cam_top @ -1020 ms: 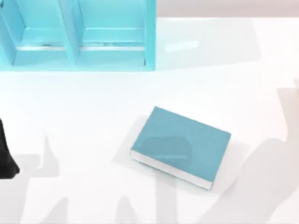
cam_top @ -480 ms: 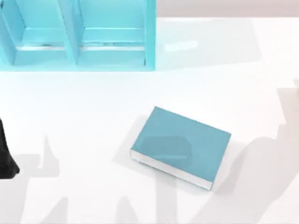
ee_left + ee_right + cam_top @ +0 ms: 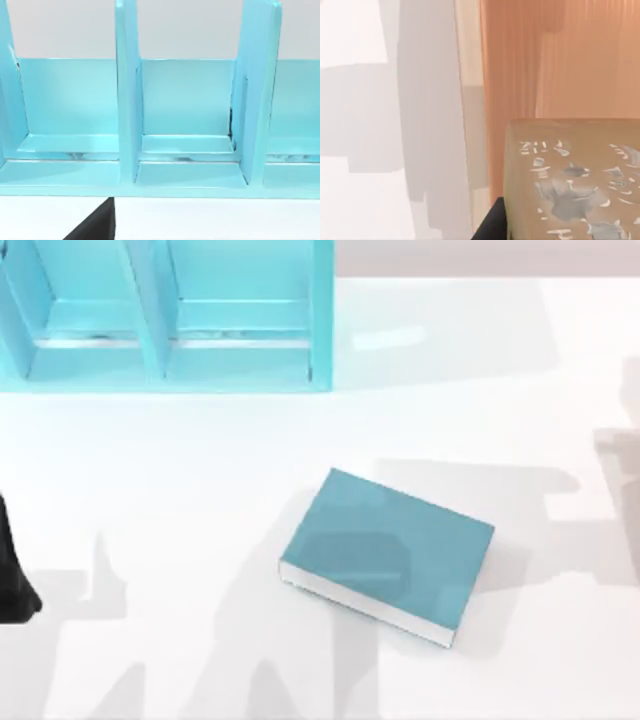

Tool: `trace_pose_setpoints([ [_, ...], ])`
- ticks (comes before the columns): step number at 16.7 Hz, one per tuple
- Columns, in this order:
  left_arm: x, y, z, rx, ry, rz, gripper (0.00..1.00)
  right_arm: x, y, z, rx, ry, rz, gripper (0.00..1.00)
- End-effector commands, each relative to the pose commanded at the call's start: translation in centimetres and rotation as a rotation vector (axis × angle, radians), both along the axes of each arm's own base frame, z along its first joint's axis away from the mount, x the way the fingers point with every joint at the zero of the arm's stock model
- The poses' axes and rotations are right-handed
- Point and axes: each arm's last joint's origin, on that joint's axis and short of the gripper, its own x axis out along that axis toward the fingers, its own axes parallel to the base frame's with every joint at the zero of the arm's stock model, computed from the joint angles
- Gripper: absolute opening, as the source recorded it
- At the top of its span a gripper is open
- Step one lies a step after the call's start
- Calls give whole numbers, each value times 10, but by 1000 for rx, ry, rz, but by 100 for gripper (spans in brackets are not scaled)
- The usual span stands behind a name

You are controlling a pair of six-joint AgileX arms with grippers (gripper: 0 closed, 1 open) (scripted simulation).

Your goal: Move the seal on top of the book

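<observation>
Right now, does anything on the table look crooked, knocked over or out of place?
Only slightly: the flat teal-blue hardcover book lies skewed, its edges at an angle to the light blue shelf unit. It rests flat and closed. Nothing looks spilled or damaged.

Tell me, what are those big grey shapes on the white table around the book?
Top view: they are shadows on the table, crossing the book too. Right wrist view: grey shadow bands beside the seal. Left wrist view: the shelf unit looks evenly lit.
</observation>
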Motion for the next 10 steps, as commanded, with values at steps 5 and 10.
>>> trace_pose_setpoints([
  [5,0,0,0,0,0,0,100,-14,49,38,17,15,46,0],
  [10,0,0,0,0,0,0,100,-15,52,39,19,21,49,0],
])
